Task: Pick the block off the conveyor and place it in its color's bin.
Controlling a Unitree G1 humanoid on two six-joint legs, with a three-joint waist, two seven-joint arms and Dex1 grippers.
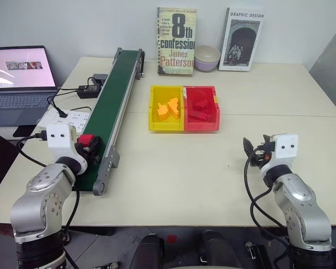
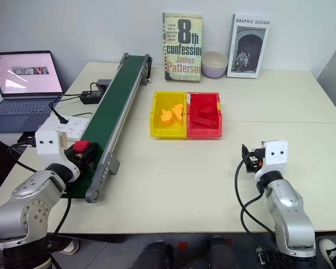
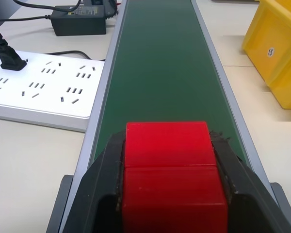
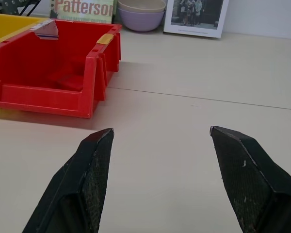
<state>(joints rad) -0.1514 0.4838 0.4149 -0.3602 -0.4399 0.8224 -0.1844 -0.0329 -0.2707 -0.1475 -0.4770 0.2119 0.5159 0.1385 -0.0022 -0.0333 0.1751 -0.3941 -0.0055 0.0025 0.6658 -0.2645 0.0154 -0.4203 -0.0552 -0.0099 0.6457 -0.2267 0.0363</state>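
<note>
Left gripper point(image 3: 169, 194) clamps its jaws on the red block point(image 3: 167, 160) at the conveyor's point(image 1: 115, 95) near end (right gripper point(image 4: 157, 165) gapes wide, nearer the red bin point(image 1: 201, 106)).

Red, yellow and dark green are standing out against a pale cream counter point(image 1: 224, 168).

The block point(image 3: 169, 170) is showing bright red between black fingers point(image 3: 106, 189); the conveyor point(image 1: 115, 95) is showing a dark green belt with silver rails. The bin point(image 1: 201, 106) is glowing red, joined to a yellow tray point(image 1: 167, 109) holding orange-yellow pieces point(image 1: 167, 107). The power strip point(image 3: 39, 87) is looking white with black slots, the bowl point(image 1: 206, 58) pale lilac and cream, and the laptop screen point(image 1: 21, 67) pinkish.
</note>
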